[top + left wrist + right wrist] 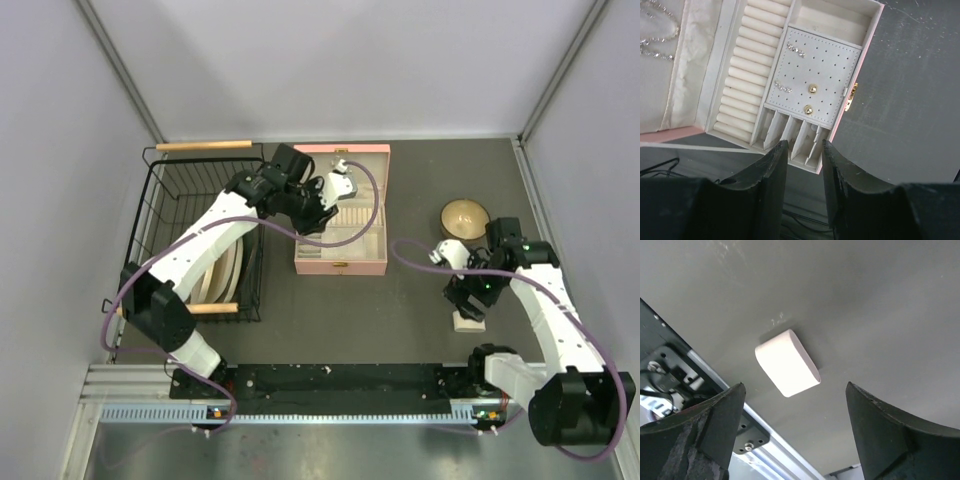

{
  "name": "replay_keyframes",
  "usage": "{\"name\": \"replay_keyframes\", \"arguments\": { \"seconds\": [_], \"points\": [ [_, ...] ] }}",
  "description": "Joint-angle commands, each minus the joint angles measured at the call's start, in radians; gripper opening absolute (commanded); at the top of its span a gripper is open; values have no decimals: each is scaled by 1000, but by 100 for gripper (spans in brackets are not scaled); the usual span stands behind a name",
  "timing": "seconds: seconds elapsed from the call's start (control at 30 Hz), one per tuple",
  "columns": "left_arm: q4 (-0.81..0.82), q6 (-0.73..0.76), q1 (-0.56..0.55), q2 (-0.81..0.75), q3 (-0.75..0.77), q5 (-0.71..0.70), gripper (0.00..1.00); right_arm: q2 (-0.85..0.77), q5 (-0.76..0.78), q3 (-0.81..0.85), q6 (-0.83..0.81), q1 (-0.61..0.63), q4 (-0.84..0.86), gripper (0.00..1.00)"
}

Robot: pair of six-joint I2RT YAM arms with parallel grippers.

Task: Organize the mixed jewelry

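The pink jewelry box (pixel 340 255) lies open at the table's middle. In the left wrist view its pale inside (pixel 735 70) shows ring rolls, a perforated panel with two sparkly silver earrings (pixel 795 50) and two gold studs (pixel 812 88), and small slots. Thin silvery chains (pixel 657 37) lie against the lid lining at the upper left. My left gripper (pixel 338 195) hovers over the box, its jaws (pixel 805 147) a little apart and empty. My right gripper (pixel 470 303) is wide open (pixel 795 390) just above a small pale rounded block (pixel 787 362), not touching it.
A round wooden bowl (pixel 465 217) stands right of the box, behind the right arm. A black wire basket (pixel 160 220) with wooden handles and plates stands at the left. The metal rail (pixel 330 385) runs along the near edge, close to the pale block (pixel 468 321).
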Motion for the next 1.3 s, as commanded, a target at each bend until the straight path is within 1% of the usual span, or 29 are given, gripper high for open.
{"name": "replay_keyframes", "arguments": {
  "seconds": [0.0,0.1,0.2,0.3,0.4,0.63,0.83,0.93,0.97,1.07,1.17,1.23,1.27],
  "points": [
    [45,-58,39,-62,-8,50,39,-31,41,-33,-96,-10,-3,90],
    [44,-62,64,-71,-13,58,40,-30,41,-56,-127,-11,14,97],
    [45,-61,79,-78,-25,55,39,-19,43,-78,-165,-10,35,99],
    [47,-53,91,-84,-37,52,39,-1,41,-96,-194,-11,60,99],
    [47,-52,100,-85,-40,49,40,22,58,-125,-204,19,95,99],
    [51,-47,122,-87,-39,46,40,23,124,-239,-196,104,222,99],
    [51,-42,136,-84,-39,47,40,62,144,-274,-181,125,296,98],
    [51,-42,139,-88,-40,47,40,70,141,-263,-172,127,301,94],
    [51,-44,140,-91,-40,47,40,69,142,-260,-169,127,298,90],
    [51,-39,142,-97,-46,46,40,62,152,-253,-164,128,292,84],
    [50,-36,147,-99,-52,47,40,61,152,-251,-159,133,284,71],
    [51,-35,148,-98,-57,50,40,67,150,-251,-150,133,285,66],
    [53,-35,151,-98,-59,52,40,70,149,-250,-144,134,282,60]
  ]
}}
